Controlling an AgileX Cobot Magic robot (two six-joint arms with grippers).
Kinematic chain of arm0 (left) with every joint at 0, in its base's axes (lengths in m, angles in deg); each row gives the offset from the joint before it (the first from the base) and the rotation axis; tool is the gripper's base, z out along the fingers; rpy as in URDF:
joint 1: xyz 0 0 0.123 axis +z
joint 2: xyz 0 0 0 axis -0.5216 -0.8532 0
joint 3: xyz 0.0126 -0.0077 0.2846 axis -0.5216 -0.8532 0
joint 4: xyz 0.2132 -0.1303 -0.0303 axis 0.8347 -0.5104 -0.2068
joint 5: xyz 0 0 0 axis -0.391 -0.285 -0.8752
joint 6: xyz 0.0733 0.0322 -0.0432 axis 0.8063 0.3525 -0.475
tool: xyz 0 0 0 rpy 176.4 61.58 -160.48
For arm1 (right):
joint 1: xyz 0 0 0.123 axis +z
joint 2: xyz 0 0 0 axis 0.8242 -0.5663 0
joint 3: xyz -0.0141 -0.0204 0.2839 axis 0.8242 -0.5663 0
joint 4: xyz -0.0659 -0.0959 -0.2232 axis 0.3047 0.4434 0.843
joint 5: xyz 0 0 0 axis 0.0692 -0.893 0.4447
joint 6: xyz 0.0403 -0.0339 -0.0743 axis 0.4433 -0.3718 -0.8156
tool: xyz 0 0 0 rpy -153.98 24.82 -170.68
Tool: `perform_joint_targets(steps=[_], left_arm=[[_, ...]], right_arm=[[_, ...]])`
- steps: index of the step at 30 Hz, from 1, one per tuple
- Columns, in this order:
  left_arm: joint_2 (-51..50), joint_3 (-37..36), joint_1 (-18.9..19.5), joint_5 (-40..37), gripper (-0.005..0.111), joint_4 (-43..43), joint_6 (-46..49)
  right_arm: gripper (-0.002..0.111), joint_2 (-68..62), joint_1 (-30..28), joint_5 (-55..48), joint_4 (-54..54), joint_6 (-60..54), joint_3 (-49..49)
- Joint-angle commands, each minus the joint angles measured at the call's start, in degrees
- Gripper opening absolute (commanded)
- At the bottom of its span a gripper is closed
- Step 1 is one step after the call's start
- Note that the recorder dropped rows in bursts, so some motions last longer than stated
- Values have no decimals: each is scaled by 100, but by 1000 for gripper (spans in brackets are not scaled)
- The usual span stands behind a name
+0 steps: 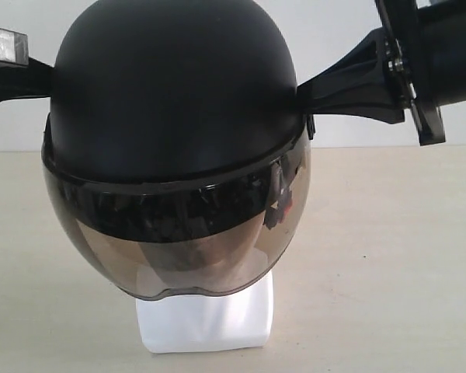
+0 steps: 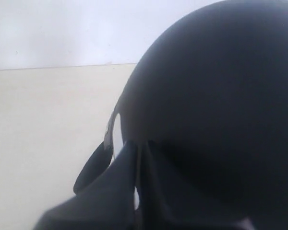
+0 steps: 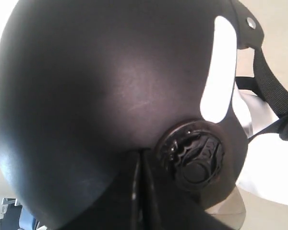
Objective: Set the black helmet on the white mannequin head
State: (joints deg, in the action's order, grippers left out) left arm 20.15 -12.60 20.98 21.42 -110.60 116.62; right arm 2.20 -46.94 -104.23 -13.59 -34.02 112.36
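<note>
The black helmet [image 1: 179, 85] sits over the white mannequin head, whose squarish base [image 1: 206, 322] shows below the smoke-tinted visor [image 1: 179, 241]. The face is only dimly visible through the visor. My left gripper [image 1: 45, 81] is shut, its tips pressed against the helmet's left side. My right gripper [image 1: 303, 93] is shut too, its tips against the right side above the visor hinge. The left wrist view shows the closed fingers [image 2: 127, 167] meeting the shell [image 2: 216, 96]. In the right wrist view the closed tips [image 3: 140, 158] touch the shell beside the round visor pivot [image 3: 197, 155]. The chin strap [image 3: 271, 91] hangs over the white head [image 3: 269, 167].
The mannequin stands on a beige table [image 1: 388, 256] in front of a plain white wall [image 1: 334, 31]. Bare table surface lies on both sides of the base.
</note>
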Motion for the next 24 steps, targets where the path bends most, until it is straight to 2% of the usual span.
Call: perform_joint_targets(steps=[1, 11, 16, 18, 22, 24], left_arm=[[37, 41, -16, -84, 4, -104, -31], [403, 41, -16, -64, 4, 12, -31], [721, 41, -16, 54, 4, 107, -136], [904, 41, -16, -72, 4, 549, -400], [1325, 41, -16, -315, 4, 1657, -1586], [1604, 41, -16, -496, 4, 1937, -2078]], right_arm=[[0, 61, 2, 38, 134, -8, -21], [0, 540, 2, 320, 162, 68, -21], [0, 1008, 2, 586, 1018, 506, -21], [0, 1251, 2, 504, 1256, 657, -21], [0, 1869, 2, 374, 1729, 816, -21], [0, 2269, 2, 352, 2058, 870, -21]])
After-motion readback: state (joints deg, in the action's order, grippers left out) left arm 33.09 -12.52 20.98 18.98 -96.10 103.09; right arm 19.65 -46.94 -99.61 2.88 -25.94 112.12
